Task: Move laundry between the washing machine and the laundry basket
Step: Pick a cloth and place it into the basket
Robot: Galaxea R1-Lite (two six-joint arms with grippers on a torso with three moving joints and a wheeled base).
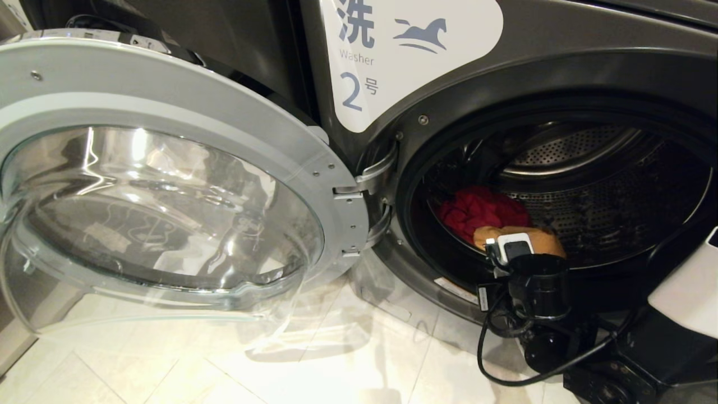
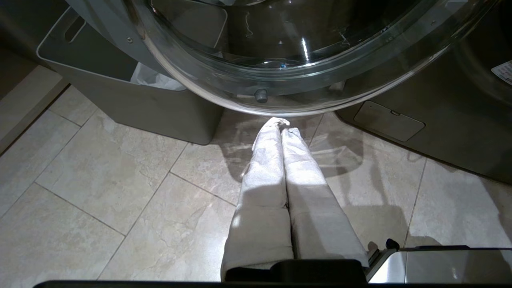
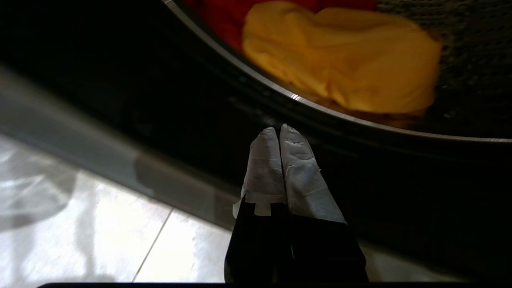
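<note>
The washing machine (image 1: pixel 561 50) labelled "2" stands with its round glass door (image 1: pixel 168 112) swung wide to the left. The laundry lies at the front of the drum: a red cloth (image 1: pixel 482 213) and a yellow-orange cloth (image 1: pixel 547 238) next to it. My right arm (image 1: pixel 533 286) reaches up to the lower lip of the opening. In the right wrist view my right gripper (image 3: pixel 279 129) is shut and empty, its taped tips just short of the drum rim (image 3: pixel 304 102), with the yellow cloth (image 3: pixel 344 60) beyond. My left gripper (image 2: pixel 281 124) hangs shut and empty over the floor below the door glass. The laundry basket is out of view.
The open door's glass bowl (image 2: pixel 280 60) juts out low over the tiled floor (image 2: pixel 100 192). A solid grey bin (image 2: pixel 140 104) holding a white plastic bag (image 2: pixel 154 80) stands behind it on the left. A black cable (image 1: pixel 488 348) loops from my right arm near the machine's base.
</note>
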